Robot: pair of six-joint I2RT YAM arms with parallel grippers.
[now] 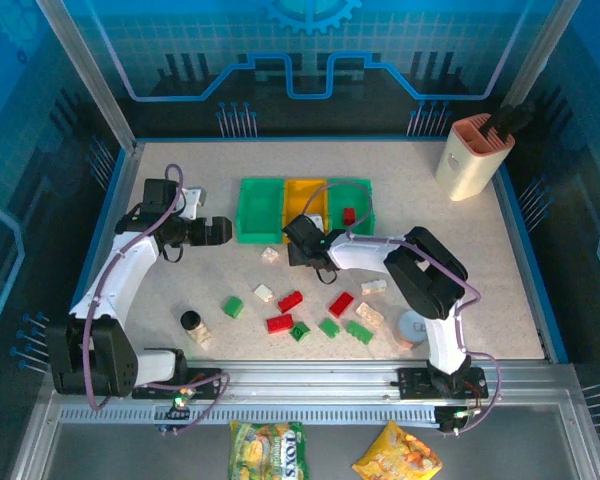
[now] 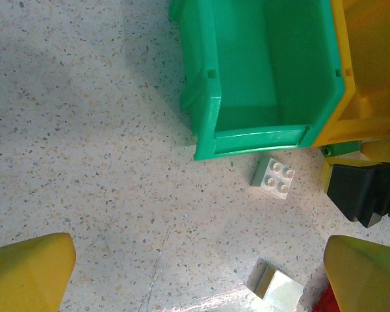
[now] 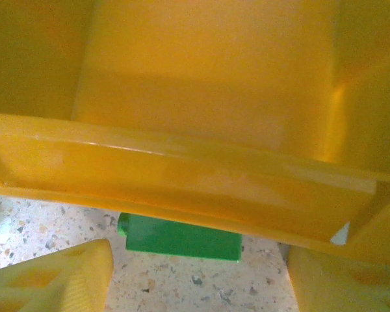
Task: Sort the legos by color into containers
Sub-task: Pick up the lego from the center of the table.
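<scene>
- Green brick [image 3: 182, 237]: lies on the desk [image 3: 45, 227] just ahead of the right tool [image 3: 198, 263], tucked against the foot of the yellow bin [image 3: 201, 84]. It is the wrong colour for that bin, so I judge it to be the current pick target.
- Right tool: fingers spread wide, nothing between them. The brick sits beyond the tips, roughly centred on the gap. The low approach is probably because the bin's front lip overhangs the brick.
- Risk (judgement): closing in could nudge the bin or push the brick deeper under the lip.
- Right green bin [image 1: 352, 200], ahead and to this tool's right, holds one red brick [image 1: 349, 215]. What shows of the yellow bin's inside looks bare.
- Left tool [image 2: 198, 250]: fingers wide apart, empty, over bare desk.
- Left green bin [image 2: 266, 71] lies ahead of the left tool, with nothing visible inside it. A cream brick [image 2: 273, 177] sits ahead-right, just off the bin's front wall and not touching it. A likely next pick.
- Loose bricks [image 1: 290, 301] lie scattered behind the right tool, toward the arm bases. Sorting judged barely begun.
</scene>
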